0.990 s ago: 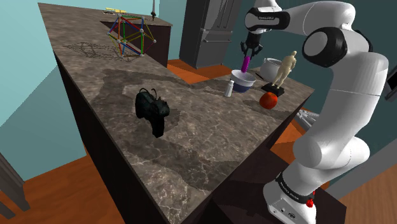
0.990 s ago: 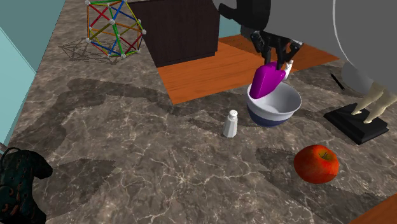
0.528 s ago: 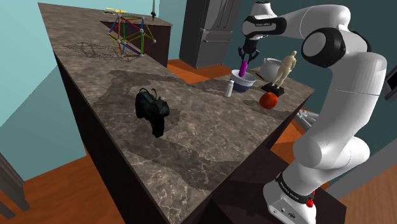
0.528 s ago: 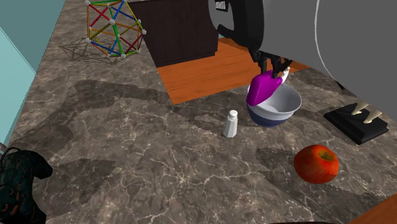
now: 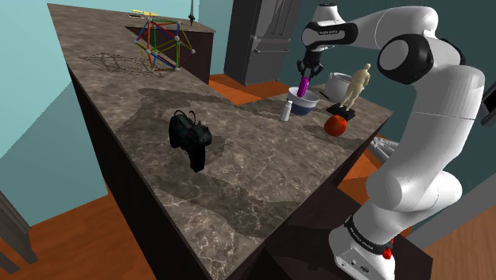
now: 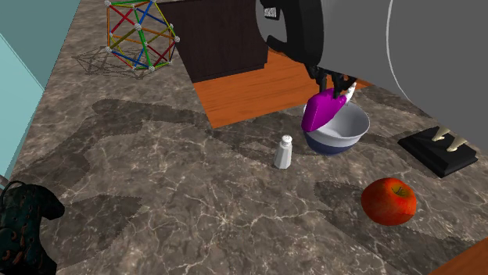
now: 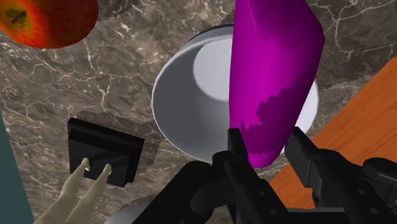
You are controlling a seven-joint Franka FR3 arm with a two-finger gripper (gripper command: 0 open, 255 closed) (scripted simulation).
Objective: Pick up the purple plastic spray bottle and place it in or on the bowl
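Reaching from its stand at the counter's (image 5: 238,179) near corner, the arm rises, folds at the elbow and stretches toward the far edge, with the hand pointing straight down over the bowl (image 5: 304,103). The gripper (image 5: 307,70) is closed on the bottle's (image 5: 305,83) narrow end. Its two fingers press the purple body from either side, so the bottle hangs below them with its wide end lowest.

The second exterior view shows the tilt. The bottle (image 6: 321,109) leans from the gripper (image 6: 335,80) down across the bowl's (image 6: 344,134) rim on the side nearest the shaker (image 6: 283,151). Whether it touches the rim I cannot tell.

The wrist view looks along the bottle (image 7: 273,63) from between the fingers (image 7: 235,143) of the gripper (image 7: 266,143). There the bowl (image 7: 172,108) lies beneath, its white inside partly covered by the purple body.

An apple (image 6: 388,201) lies near the bowl toward the near edge. A pale figurine (image 5: 359,83) on a black base stands to the right of the bowl, with a pot (image 5: 340,82) behind it. The shaker (image 5: 285,110) stands just beside the bowl. A black bag (image 5: 188,137) sits well apart at mid-counter, and a rod frame (image 5: 163,44) stands at the far corner. None of these lies between bottle and bowl.
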